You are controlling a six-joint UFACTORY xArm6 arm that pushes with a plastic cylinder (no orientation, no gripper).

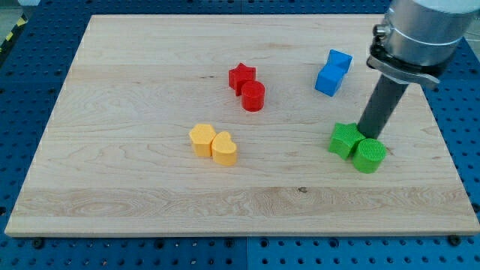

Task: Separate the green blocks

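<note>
Two green blocks sit touching at the view's right: a green star-like block (345, 139) and a green cylinder (370, 155) just right and below it. My tip (369, 136) stands right above the seam between them, at their upper edge, touching or nearly touching both.
A red star (241, 76) and red cylinder (253, 97) touch at the centre top. Two blue blocks (333, 72) touch at upper right. A yellow hexagon (202, 139) and yellow heart (224, 148) touch at the centre. The wooden board (112, 210) lies on a blue table.
</note>
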